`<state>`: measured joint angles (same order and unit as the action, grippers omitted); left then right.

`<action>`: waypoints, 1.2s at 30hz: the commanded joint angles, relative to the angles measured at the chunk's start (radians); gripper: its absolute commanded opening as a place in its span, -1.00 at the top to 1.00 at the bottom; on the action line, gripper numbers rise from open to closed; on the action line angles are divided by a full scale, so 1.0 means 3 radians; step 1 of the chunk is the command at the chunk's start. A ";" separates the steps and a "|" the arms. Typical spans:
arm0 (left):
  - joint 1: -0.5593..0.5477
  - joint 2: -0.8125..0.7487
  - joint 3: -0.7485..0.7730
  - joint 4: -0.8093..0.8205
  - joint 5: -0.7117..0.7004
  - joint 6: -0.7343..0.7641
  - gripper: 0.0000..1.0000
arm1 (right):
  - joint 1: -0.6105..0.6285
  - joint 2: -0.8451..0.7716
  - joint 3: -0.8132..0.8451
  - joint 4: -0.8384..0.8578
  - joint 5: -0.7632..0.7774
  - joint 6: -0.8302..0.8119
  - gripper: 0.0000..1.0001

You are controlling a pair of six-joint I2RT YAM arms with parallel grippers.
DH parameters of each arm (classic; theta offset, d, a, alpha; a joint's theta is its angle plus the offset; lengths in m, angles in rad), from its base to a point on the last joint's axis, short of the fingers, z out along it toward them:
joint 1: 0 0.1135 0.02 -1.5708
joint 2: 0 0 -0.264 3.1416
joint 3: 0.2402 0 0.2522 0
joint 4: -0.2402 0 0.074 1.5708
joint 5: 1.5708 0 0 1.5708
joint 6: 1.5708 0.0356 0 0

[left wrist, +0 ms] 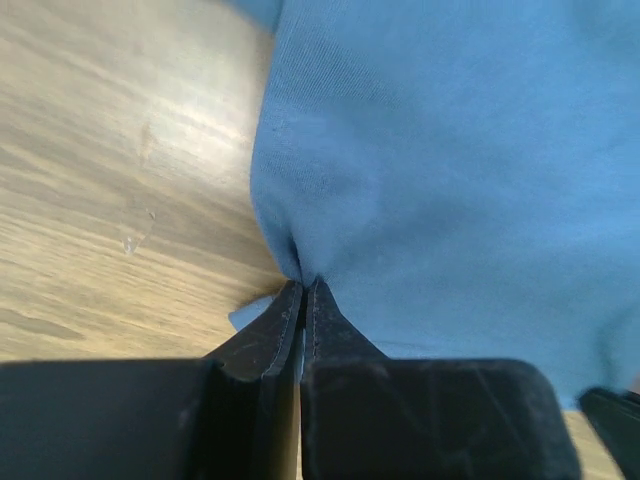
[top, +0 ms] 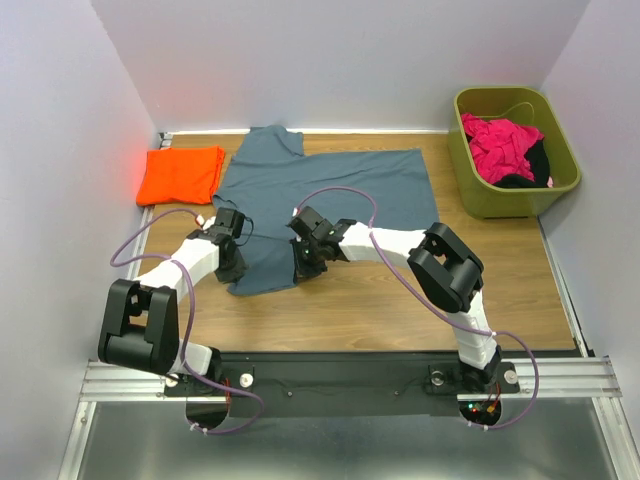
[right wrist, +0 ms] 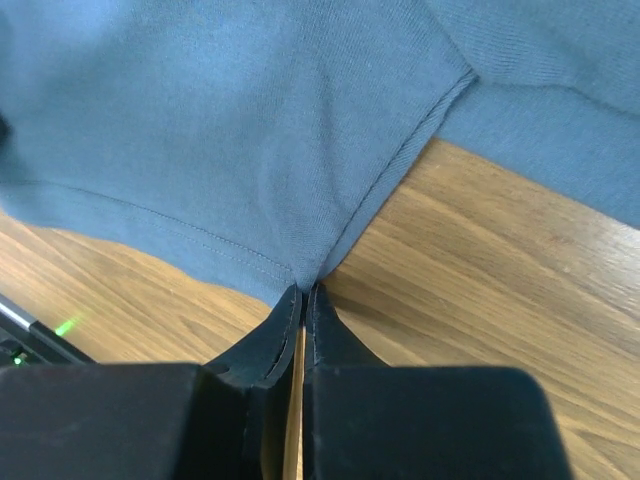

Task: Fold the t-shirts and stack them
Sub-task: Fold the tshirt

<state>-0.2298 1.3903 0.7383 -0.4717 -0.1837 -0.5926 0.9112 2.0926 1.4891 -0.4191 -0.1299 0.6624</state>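
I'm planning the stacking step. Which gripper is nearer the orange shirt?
Left. The left gripper pinches the grey shirt at its near-left edge, right of and nearer the bases than the orange shirt. The right gripper pinches its near-right corner, farther right.

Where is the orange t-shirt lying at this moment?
In the top external view, the orange t-shirt lies folded at the far left corner of the table, near the left wall, just left of the spread blue-grey t-shirt.

One grey t-shirt (top: 340, 185), one orange t-shirt (top: 180, 175) — one bin (top: 463, 165).
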 commanded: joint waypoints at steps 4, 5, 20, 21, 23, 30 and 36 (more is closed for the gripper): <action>-0.0016 -0.0053 0.0749 -0.0228 -0.0272 0.0140 0.97 | -0.0173 -0.0236 0.0216 -0.0020 0.0279 -0.0045 0.99; -0.0011 -0.0022 0.0887 -0.0217 -0.0298 0.0165 0.97 | -0.0234 -0.0236 0.0246 -0.0020 0.0280 -0.0055 0.99; 0.0030 0.0683 0.1732 0.0258 -0.0303 0.0523 0.97 | -0.0675 0.0101 0.0906 -0.0025 0.0142 -0.0239 0.99; 0.0035 0.0744 0.1772 0.0349 -0.0283 0.0549 0.97 | -0.0690 0.0127 0.0977 -0.0020 0.0147 -0.0260 0.99; 0.0035 0.0801 0.1813 0.0442 -0.0227 0.0574 0.97 | -0.0705 0.0203 0.1039 -0.0020 0.0172 -0.0301 0.99; 0.0055 0.1011 0.1931 0.0698 -0.0211 0.0615 0.97 | -0.0762 0.0398 0.1346 -0.0020 0.0254 -0.0464 0.99; 0.0081 0.1128 0.1987 0.0907 -0.0216 0.0631 0.96 | -0.0803 0.0521 0.1459 -0.0020 0.0295 -0.0516 0.99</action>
<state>-0.2161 1.7260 1.2781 -0.2687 -0.2359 -0.4240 0.6815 2.2509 1.8755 -0.4385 -0.0711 0.5381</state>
